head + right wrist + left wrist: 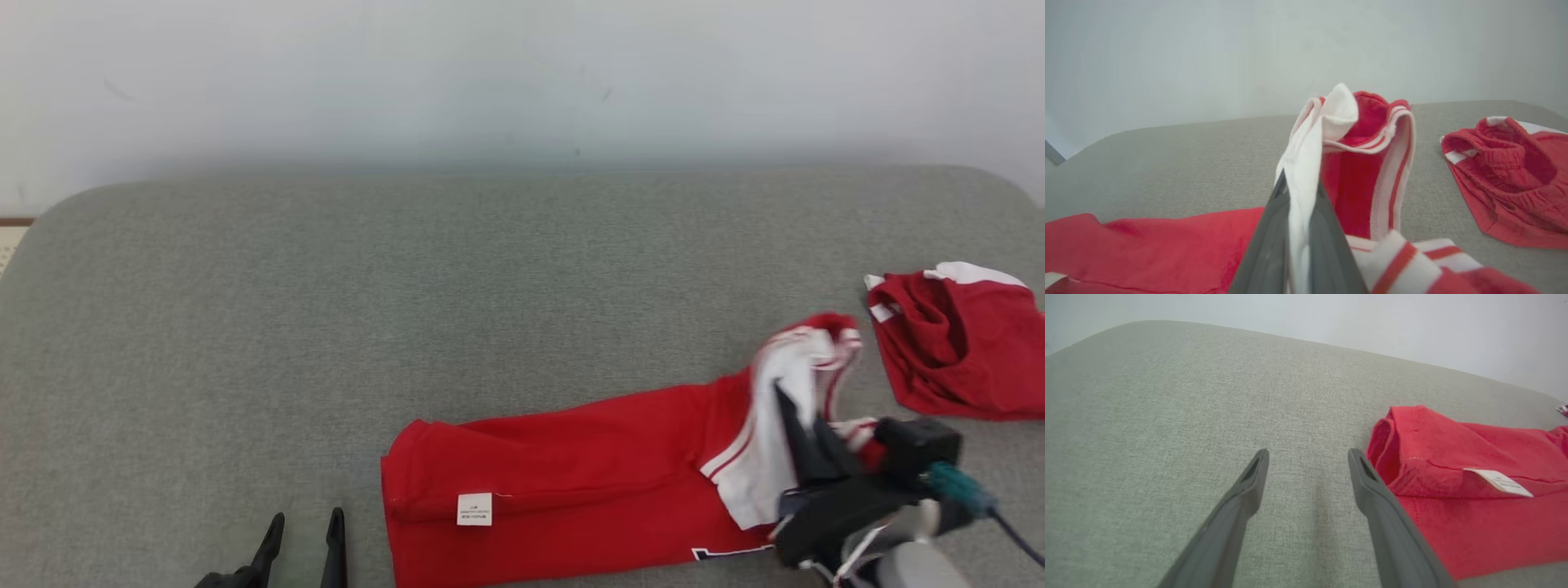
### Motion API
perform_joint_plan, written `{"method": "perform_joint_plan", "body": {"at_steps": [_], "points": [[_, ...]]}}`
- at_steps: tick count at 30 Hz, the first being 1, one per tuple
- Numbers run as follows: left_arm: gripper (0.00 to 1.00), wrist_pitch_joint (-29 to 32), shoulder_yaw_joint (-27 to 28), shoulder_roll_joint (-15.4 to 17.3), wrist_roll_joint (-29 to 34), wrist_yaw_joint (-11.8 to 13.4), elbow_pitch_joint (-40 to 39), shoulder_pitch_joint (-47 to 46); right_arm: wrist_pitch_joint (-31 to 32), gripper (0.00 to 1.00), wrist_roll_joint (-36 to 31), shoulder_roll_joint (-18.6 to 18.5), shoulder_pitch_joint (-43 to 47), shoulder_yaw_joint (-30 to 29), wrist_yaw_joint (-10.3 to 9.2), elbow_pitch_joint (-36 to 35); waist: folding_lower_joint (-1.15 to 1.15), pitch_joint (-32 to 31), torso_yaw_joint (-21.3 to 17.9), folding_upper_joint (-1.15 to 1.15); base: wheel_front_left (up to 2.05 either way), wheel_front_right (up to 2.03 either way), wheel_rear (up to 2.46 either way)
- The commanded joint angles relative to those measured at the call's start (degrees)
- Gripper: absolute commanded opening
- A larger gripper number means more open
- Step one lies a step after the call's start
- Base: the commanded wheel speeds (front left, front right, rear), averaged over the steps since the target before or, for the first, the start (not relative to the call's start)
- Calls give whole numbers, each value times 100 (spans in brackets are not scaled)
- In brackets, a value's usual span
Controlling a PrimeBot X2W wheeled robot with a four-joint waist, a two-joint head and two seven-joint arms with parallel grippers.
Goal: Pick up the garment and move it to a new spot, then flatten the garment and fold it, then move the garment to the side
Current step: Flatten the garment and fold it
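Note:
A red garment (pixel 571 474) with white trim and a small white label (pixel 474 509) lies stretched along the near part of the grey cushion (pixel 408 286). My right gripper (pixel 792 408) is shut on its white-and-red sleeve end and holds that end raised; in the right wrist view the white cloth (pixel 1306 163) is pinched between the two dark fingers (pixel 1265 253). My left gripper (pixel 304 535) stands open at the lower left, just left of the garment's folded hem (pixel 1396 457), with only cushion between its fingers (pixel 1249 486).
Crumpled red shorts (pixel 955 343) with white trim lie on the cushion at the far right, close beside the raised sleeve. A pale wall (pixel 522 73) runs behind the cushion. Bare grey fabric spreads to the left and back.

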Motion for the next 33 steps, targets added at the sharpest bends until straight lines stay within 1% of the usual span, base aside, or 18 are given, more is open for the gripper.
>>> {"method": "perform_joint_plan", "body": {"at_steps": [1, 6, 7, 10, 13, 17, 21, 24, 25, 26, 27, 30, 33], "points": [[100, -4, -8, 10, -40, 7, 28, 95, 91, 0, 70, -19, 92, 226, -5, -214, 0, -27, -106, -1, 0, 0, 0], [100, -4, -168, 10, -96, -11, 63, -16, 556, 0, 291, -3, 112, 1251, -5, -915, 0, -10, -44, -1, 0, 0, 0], [100, -4, -245, 12, -124, -31, 74, -44, 698, 0, 380, 54, 76, 1643, -5, -1032, 0, -6, 52, -1, 0, 0, 0], [100, -4, -347, 8, -153, -37, 94, -97, 788, 0, 425, 138, -98, 2088, -5, -1012, 0, 34, 249, -1, 0, 0, 0], [100, -4, -409, 11, -142, -33, 101, -147, 796, 0, 452, 307, -278, 2441, -5, -817, 0, 93, 509, -1, 0, 0, 0], [100, -4, -486, 10, -160, -11, 87, -140, 758, 0, 432, 411, -602, 2773, -5, -422, 0, 180, 876, -1, 0, 0, 0], [100, -4, -524, 8, -204, -14, 77, -177, 640, 0, 481, 542, -875, 2952, -5, 79, 0, 276, 1196, -1, 0, 0, 0], [100, -4, -546, 7, -232, -9, 66, -199, 519, 0, 471, 669, -1105, 3037, -5, 504, 0, 338, 1351, -1, 0, 0, 0], [100, -4, -553, 8, -239, -12, 75, -200, 457, 11, 491, 737, -1169, 3040, -5, 623, 0, 354, 1393, -1, 0, 0, 0], [100, -4, -555, 10, -247, -5, 85, -197, 396, 44, 534, 811, -1218, 3036, -5, 739, 0, 361, 1418, -1, 0, 0, 0], [100, -4, -562, 9, -246, -4, 89, -191, 344, 100, 565, 873, -1275, 3073, -4, 826, 0, 364, 1436, -1, 0, 0, 0], [100, -4, -554, 8, -245, 32, 74, -181, 112, 100, 728, 988, -1461, 3139, -5, 920, 0, 361, 1441, -1, 0, 0, 0], [100, -4, -506, 8, -240, 45, 82, -173, -82, 100, 898, 1009, -1546, 3148, -5, 856, 0, 303, 1382, -1, 0, 0, 0]]}}
